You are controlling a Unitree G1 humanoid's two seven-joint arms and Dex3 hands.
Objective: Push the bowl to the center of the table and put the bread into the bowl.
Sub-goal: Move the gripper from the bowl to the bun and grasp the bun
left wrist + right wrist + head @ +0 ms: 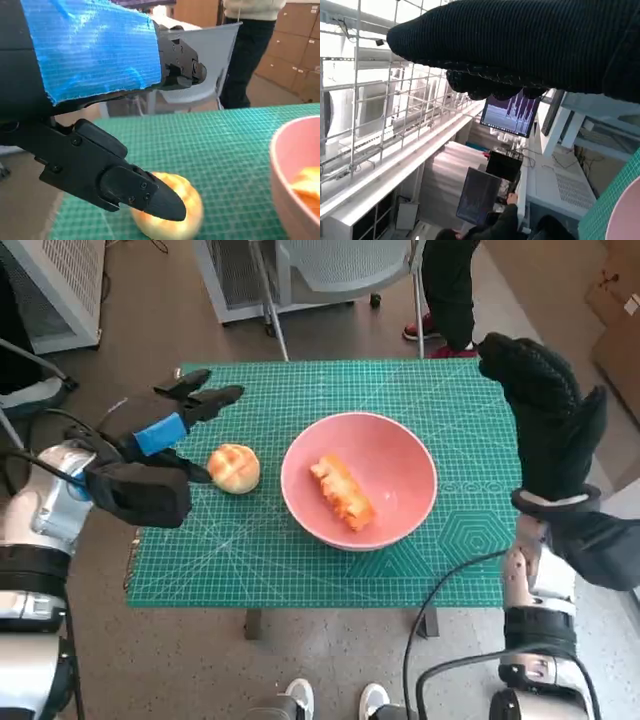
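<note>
We see the left hand [165,440], fingers spread and empty, its fingertip half-hiding the round bun [234,468] beside the pink bowl [400,445] holding a pastry [343,492], mid-worktop [460,400], while the right hand [545,415] hovers, its grip unclear.

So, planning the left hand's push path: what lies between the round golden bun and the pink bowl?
Only bare green mat separates round golden bun from pink bowl, per head view.

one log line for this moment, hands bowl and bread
bowl: mid-table, long bread inside | round bun: on mat beside bowl | left hand: open, by bun | right hand: raised, empty
</note>
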